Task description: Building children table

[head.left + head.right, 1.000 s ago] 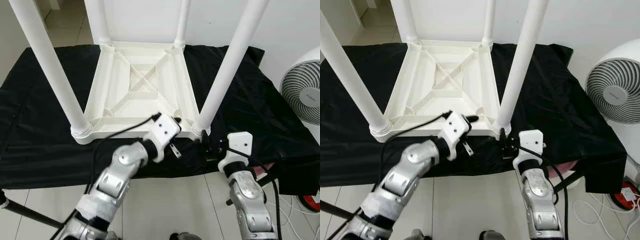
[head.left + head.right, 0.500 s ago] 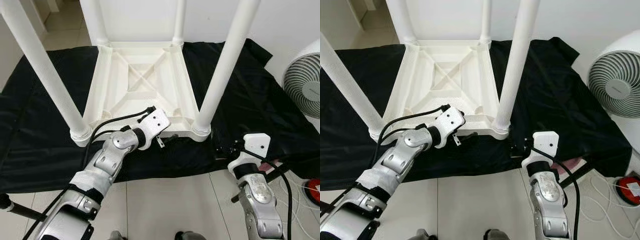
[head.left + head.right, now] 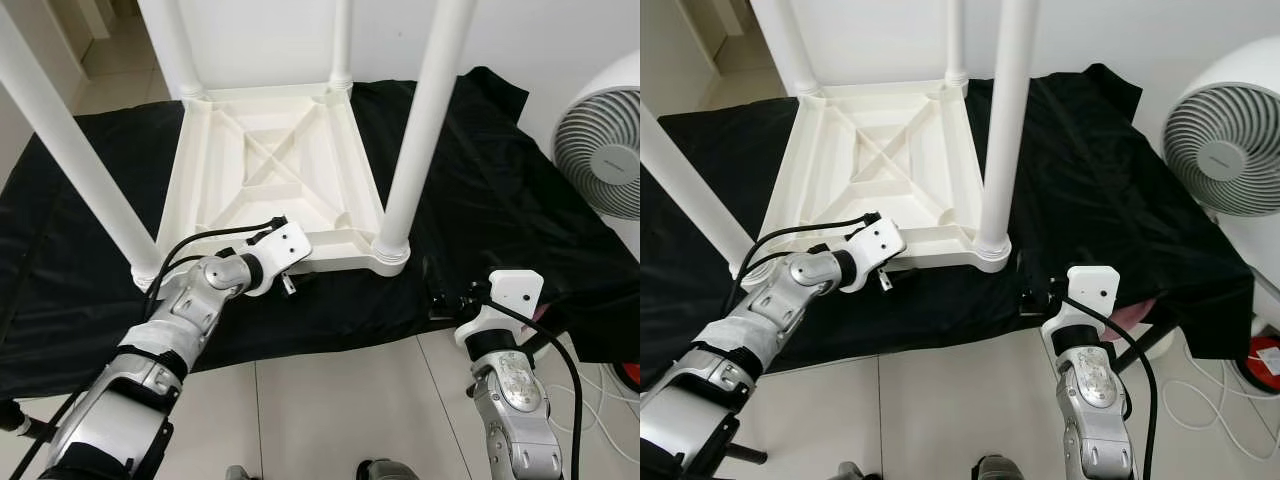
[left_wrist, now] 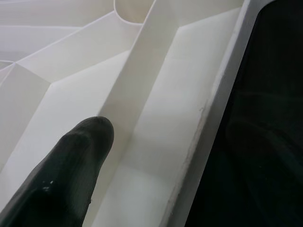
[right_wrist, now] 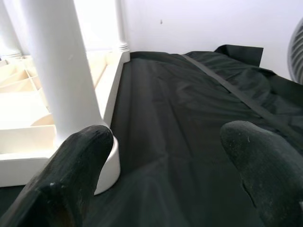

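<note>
1. Left eye view: upturned white children table (image 3: 270, 180) lies on black cloth (image 3: 490, 210); my left gripper (image 3: 292, 268) meets its near rim, jaws' state unclear.
2. Right gripper (image 3: 450, 300) hovers beside near-right leg (image 3: 420, 130), jaws apart.
3. Fan (image 3: 600, 150) label unreadable.

- The upturned table (image 3: 270, 175) lies on the cloth (image 3: 480, 200), its four legs standing up from the corners.
- The left gripper (image 3: 292, 284) sits at the table's near rim, between the two near legs.
- The right gripper (image 3: 440, 296) is over the cloth, just right of the near right leg (image 3: 415, 150).
- A fan (image 3: 605, 140) stands at the far right, beside the cloth.
- Cables (image 3: 1200, 405) lie on the floor below the fan.
</note>
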Controlling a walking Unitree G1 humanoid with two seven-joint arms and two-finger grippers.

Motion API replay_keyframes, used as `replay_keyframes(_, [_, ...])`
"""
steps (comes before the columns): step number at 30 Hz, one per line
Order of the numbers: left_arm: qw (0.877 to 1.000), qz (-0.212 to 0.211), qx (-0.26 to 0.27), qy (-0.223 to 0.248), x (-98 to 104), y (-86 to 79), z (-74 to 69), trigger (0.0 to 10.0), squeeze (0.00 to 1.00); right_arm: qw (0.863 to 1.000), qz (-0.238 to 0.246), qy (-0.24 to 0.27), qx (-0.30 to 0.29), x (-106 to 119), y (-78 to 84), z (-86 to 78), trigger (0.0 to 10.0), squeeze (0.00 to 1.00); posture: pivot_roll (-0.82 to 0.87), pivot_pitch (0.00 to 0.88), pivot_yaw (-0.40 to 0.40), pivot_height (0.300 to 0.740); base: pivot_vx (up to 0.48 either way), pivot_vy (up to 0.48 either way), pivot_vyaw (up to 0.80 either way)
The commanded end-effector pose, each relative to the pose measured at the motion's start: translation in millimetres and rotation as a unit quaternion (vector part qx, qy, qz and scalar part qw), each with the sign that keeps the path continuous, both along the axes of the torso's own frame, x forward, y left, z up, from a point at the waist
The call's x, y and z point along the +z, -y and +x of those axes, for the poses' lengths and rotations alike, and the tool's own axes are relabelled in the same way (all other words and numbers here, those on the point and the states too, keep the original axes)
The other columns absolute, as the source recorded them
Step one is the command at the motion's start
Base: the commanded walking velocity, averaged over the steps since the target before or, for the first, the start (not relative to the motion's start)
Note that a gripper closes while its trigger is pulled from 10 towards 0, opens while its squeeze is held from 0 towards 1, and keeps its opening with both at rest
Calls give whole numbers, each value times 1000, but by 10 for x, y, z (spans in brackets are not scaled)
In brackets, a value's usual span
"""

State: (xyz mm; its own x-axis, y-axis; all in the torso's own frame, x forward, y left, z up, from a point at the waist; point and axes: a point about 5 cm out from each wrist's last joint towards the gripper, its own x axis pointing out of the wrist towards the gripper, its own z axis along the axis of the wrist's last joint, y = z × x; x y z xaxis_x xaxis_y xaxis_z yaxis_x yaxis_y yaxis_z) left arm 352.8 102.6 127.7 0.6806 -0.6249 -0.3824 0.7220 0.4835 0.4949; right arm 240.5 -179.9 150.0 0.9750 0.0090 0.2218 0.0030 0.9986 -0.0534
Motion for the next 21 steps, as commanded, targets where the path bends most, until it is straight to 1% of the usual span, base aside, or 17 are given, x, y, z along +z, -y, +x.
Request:
replay_keyframes(1, [997,38,45,-40,-185,-293,-11,10000,0,1000,2,1,-1,-2,2,-3,10000,0,-183,88,92,740,0,0,0])
replay_keyframes(2, [997,38,45,-40,-185,-293,-11,10000,0,1000,2,1,-1,-2,2,-3,10000,0,-183,88,92,740,0,0,0])
replay_keyframes(3, [997,42,45,-50,-215,-337,-22,9098,0,1000,2,0,-2,-4,0,-1,10000,0,-183,88,92,740,0,0,0])
replay_keyframes(4, [996,44,45,-59,-250,-391,-44,0,0,1000,1,0,-2,-7,0,-4,10000,0,-180,92,94,740,0,0,0])
replay_keyframes(5, [996,44,45,-59,-250,-391,-44,0,0,1000,1,0,-2,-7,0,-4,10000,0,-180,92,94,740,0,0,0])
replay_keyframes(7, [996,43,36,-74,-302,-480,-108,0,0,1000,-2,-3,-1,-16,1,-1,10000,0,-177,96,89,740,0,0,0])
replay_keyframes(8, [996,43,36,-74,-302,-480,-108,0,0,1000,-2,-3,-1,-16,1,-1,10000,0,-177,96,89,740,0,0,0])
replay_keyframes(10, [996,20,32,-83,-298,-508,-146,0,0,1000,-4,-6,2,-23,-8,7,10000,0,-177,96,89,740,0,0,0])
replay_keyframes(11, [996,20,32,-83,-298,-508,-146,0,0,1000,-4,-6,2,-23,-8,7,10000,0,-177,96,89,740,0,0,0])
replay_keyframes(12, [996,0,24,-91,-283,-503,-167,549,0,1000,-5,-7,4,-25,-12,10,10000,0,-173,99,86,740,0,0,0])
replay_keyframes(13, [995,-10,21,-94,-273,-507,-179,0,0,1000,-6,-8,5,-28,-13,12,10000,0,-168,101,81,740,0,0,0])
replay_keyframes(17, [995,-19,23,-100,-274,-556,-196,0,0,1000,-7,-10,9,-32,-21,16,10000,0,-167,101,82,740,0,0,0])
replay_keyframes(21, [993,-27,41,-108,-271,-707,-214,0,0,1000,-10,-14,14,-47,-27,14,10000,0,-161,106,76,740,0,0,0])
